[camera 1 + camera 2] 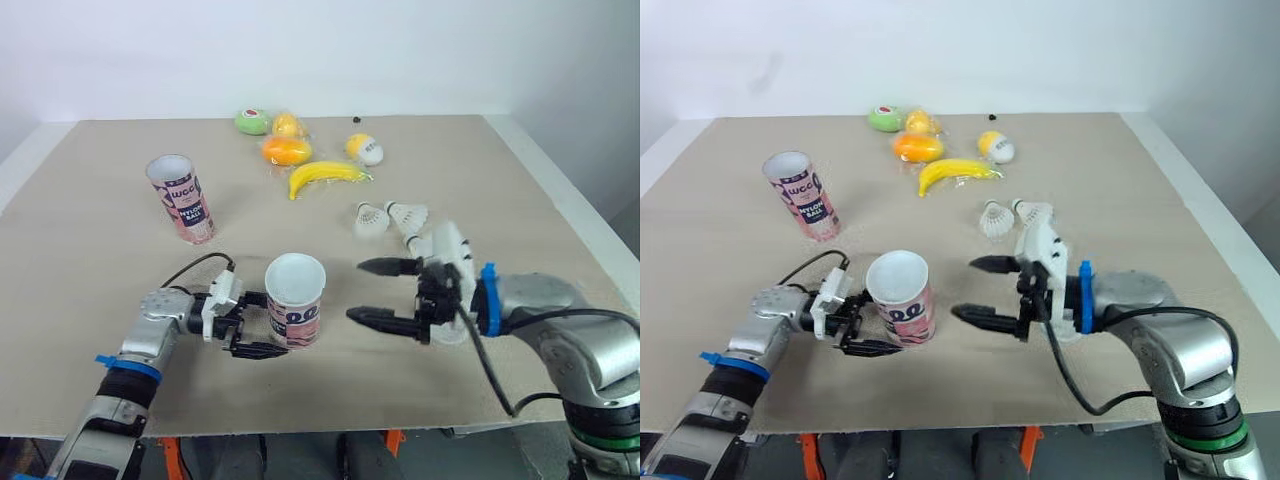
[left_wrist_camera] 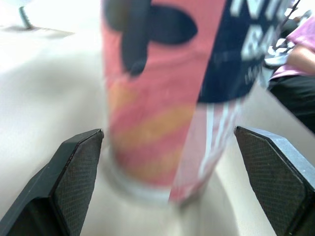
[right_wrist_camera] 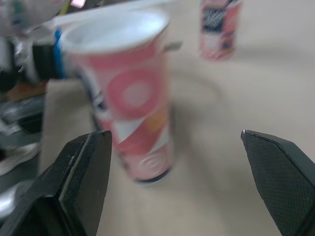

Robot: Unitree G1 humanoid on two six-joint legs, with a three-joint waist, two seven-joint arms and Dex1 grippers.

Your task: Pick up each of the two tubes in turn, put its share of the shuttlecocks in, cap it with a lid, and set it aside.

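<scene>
A pink printed tube (image 1: 295, 300) stands upright and open-topped near the table's front edge. My left gripper (image 1: 265, 323) is open, with one finger on each side of the tube's lower part and a gap showing at both fingers (image 2: 78, 167) in the left wrist view. My right gripper (image 1: 356, 290) is open and empty, a short way right of that tube and pointing at it (image 3: 133, 98). A second matching tube (image 1: 182, 198) stands upright farther back on the left. Two white shuttlecocks (image 1: 372, 218) (image 1: 408, 214) lie just beyond the right gripper.
A banana (image 1: 325, 175), an orange fruit (image 1: 285, 150), a green fruit (image 1: 252, 121), a yellow fruit (image 1: 287, 125) and a yellow-white ball (image 1: 365, 148) lie at the back middle. The table's front edge (image 1: 300, 420) runs close below both arms. A person's pink sleeve (image 2: 300, 54) is off the table.
</scene>
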